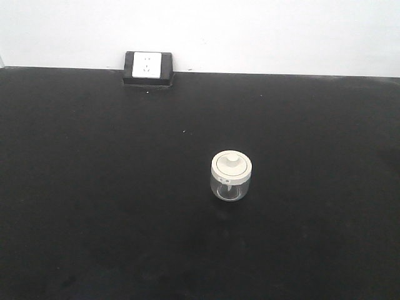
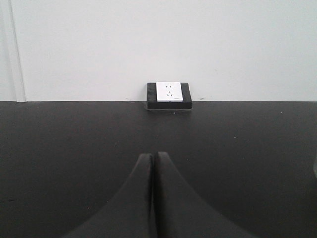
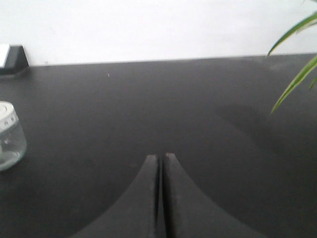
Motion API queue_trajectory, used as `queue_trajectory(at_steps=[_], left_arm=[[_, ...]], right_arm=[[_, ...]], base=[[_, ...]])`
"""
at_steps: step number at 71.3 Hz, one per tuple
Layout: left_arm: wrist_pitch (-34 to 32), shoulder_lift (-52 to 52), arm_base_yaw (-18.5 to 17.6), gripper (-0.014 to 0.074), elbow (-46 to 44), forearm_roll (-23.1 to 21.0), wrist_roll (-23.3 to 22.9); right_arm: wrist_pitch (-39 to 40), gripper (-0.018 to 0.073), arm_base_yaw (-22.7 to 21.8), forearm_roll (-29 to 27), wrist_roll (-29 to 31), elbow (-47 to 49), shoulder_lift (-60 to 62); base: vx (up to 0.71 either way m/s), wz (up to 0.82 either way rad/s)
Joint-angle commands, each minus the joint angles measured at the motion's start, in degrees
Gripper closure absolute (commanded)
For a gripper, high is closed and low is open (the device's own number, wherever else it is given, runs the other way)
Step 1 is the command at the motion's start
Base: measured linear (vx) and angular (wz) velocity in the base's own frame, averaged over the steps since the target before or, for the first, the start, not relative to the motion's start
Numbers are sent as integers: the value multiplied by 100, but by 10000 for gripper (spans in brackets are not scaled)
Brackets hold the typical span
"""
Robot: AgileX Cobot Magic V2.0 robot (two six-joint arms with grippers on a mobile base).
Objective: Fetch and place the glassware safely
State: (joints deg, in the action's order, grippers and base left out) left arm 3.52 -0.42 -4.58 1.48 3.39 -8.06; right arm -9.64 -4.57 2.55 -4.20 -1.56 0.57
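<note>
The glassware is a small squat clear jar with a cream-white knobbed lid, standing upright on the black table a little right of centre. In the right wrist view the jar shows only at the far left edge, well left of my right gripper, which is shut with nothing between its fingers. My left gripper is shut too, holding nothing, low over the table and facing the back wall. Only a sliver of the jar shows at the far right edge of the left wrist view. Neither gripper appears in the front view.
A white wall socket in a black housing sits at the table's back edge against the white wall; it also faces the left gripper as the socket. Green plant leaves hang in at the right of the right wrist view.
</note>
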Motion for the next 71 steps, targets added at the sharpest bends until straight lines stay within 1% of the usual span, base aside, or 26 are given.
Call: queue_trajectory(at_steps=[1, 16, 71], left_arm=[[-389, -96, -6, 603, 171, -6, -60], [-389, -96, -6, 603, 171, -6, -60], [-389, -96, -6, 603, 171, -6, -60]], right_arm=[[603, 567, 57, 89, 96, -110, 74], [832, 567, 92, 73, 177, -110, 74], [825, 567, 92, 69, 177, -110, 69]], base=[[0, 0], [0, 0], [0, 0]])
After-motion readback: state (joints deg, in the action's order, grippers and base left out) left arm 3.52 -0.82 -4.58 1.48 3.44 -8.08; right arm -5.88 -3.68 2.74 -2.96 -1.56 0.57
